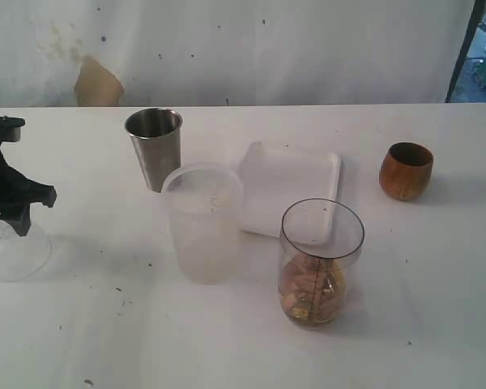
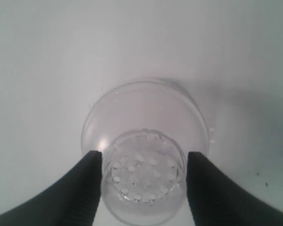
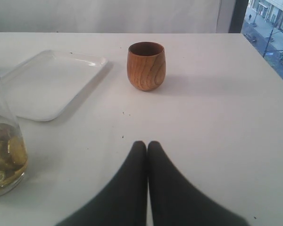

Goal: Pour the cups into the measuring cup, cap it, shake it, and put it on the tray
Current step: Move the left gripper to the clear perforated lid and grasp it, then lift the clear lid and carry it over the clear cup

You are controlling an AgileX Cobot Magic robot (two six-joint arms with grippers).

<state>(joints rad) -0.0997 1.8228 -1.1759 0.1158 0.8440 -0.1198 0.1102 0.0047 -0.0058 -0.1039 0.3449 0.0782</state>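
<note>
one clear holed cap (image 2: 144,176) between left jaws, grip unclear; right jaws closed.

3 cups: 1 wooden cup (image 1: 406,170), 1 steel tumbler (image 1: 155,147), 1 frosted plastic cup (image 1: 202,223). 1 measuring cup (image 1: 320,243); brownish pieces (image 1: 312,296) inside, too jumbled to count. 1 tray (image 1: 292,182). 1 clear cap (image 2: 141,106); small holes (image 2: 139,157) in its raised part, roughly 15-20, exact count unclear. 2 grippers: left gripper (image 2: 144,157), right gripper (image 3: 147,145), 2 fingers each. 1 table (image 1: 437,308).
</note>
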